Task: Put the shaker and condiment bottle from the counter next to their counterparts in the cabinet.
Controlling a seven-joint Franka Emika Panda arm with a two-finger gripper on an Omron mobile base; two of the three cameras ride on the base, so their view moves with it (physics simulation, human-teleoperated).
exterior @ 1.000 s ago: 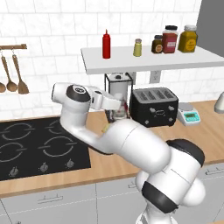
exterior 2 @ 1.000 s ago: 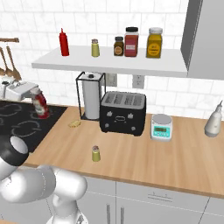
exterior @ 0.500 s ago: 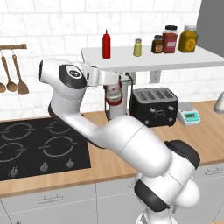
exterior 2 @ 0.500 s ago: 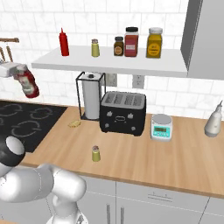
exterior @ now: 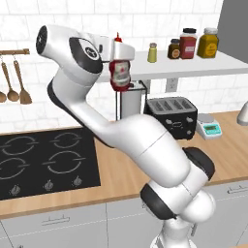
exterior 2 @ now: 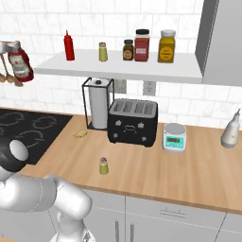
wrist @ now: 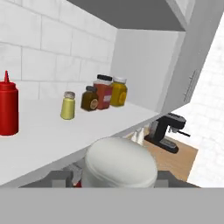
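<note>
My gripper (exterior: pixel 119 62) is shut on the condiment bottle (exterior: pixel 120 76), a squat red bottle with a white label. It hangs a little tilted at the left end of the cabinet (exterior: pixel 193 68), just in front of the slab's front edge. From the right the condiment bottle (exterior 2: pixel 20 65) is well left of the cabinet (exterior 2: pixel 142 71). Its white cap (wrist: pixel 120 168) lies between my fingers. On the slab stand the counterparts: a slim red squeeze bottle (exterior 2: pixel 69 46) and an olive shaker (exterior 2: pixel 103 51). The yellow shaker (exterior 2: pixel 103 166) stands on the counter near its front edge.
Three jars (exterior 2: pixel 142 45) stand further right on the slab. Under it are a paper towel holder (exterior 2: pixel 98 108), a black toaster (exterior 2: pixel 132 122) and a small scale (exterior 2: pixel 173 137). A stove (exterior: pixel 43 160) lies to the left, with utensils (exterior: pixel 14 87) hanging on the wall.
The arm has lifted the condiment bottle from above the counter up to the level of the slab's left end.
</note>
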